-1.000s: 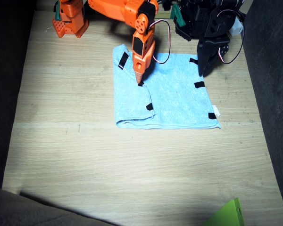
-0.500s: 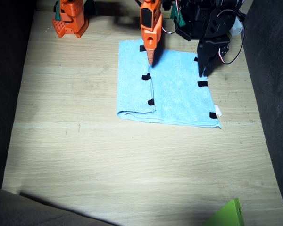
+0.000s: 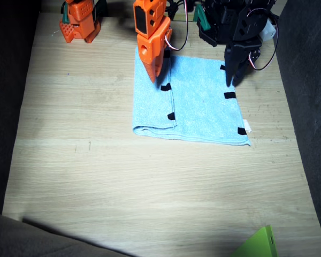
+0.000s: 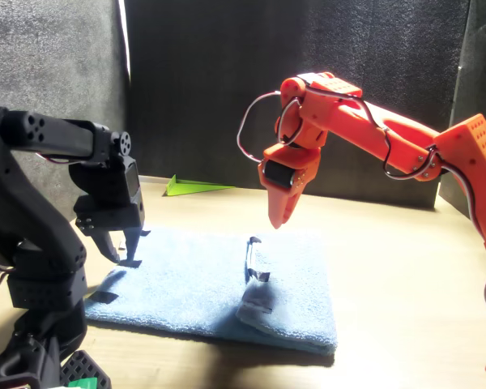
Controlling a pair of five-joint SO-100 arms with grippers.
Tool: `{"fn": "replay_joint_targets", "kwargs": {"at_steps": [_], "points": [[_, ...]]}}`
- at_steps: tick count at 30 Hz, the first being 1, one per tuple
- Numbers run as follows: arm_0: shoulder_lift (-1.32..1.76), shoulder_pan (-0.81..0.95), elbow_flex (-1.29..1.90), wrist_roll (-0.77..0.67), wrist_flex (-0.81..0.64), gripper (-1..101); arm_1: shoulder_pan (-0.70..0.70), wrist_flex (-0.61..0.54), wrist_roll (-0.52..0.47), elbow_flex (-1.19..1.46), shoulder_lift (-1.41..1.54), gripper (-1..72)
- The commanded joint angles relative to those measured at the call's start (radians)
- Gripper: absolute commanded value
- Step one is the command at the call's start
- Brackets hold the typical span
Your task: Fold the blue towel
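The blue towel (image 3: 203, 107) lies flat at the back of the table. Its left strip is folded over onto the rest, and the folded edge shows black tabs (image 3: 166, 87). The orange right gripper (image 3: 153, 76) hangs shut and empty above that folded strip, clear of the cloth in the front view (image 4: 276, 220). The black left gripper (image 3: 234, 80) points down at the towel's (image 4: 194, 284) opposite edge near a tab. Its fingers stand slightly apart in the front view (image 4: 120, 250), with nothing seen between them. A white tag (image 3: 246, 127) sticks out at the towel's near right corner.
The right arm's orange base (image 3: 77, 21) stands at the back. A green wedge (image 3: 259, 243) lies at the table's near edge, and shows far off in the front view (image 4: 196, 186). Dark fabric borders both sides. Bare wood (image 3: 150, 182) stretches in front of the towel.
The right gripper let go of the folded edge, lifted and drew back away from the left arm. The flap now lies flat and straight. The left arm stayed put.
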Motion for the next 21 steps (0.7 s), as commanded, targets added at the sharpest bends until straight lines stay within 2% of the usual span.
{"fn": "replay_joint_targets", "kwargs": {"at_steps": [1,6,11,17,20,21], "points": [[-0.048,0.011,-0.078,-0.006,0.011,14,-0.101,0.009,0.075,0.063,0.101,13.8],[-0.166,0.005,-0.224,-0.009,0.078,14,-0.149,0.008,0.114,0.141,0.124,13.3],[-0.16,0.002,-0.255,-0.029,0.081,17,-0.186,0.008,0.1,0.141,0.15,13.4],[-0.189,0.011,-0.256,-0.121,0.069,19,-0.241,0.008,0.087,0.141,0.181,13.5],[-0.189,0.003,-0.233,-0.158,0.069,16,-0.245,0.006,0.112,0.141,0.186,13.4],[-0.176,0.0,-0.215,-0.163,0.069,12,-0.245,0.002,0.127,0.141,0.189,13.4]]}}
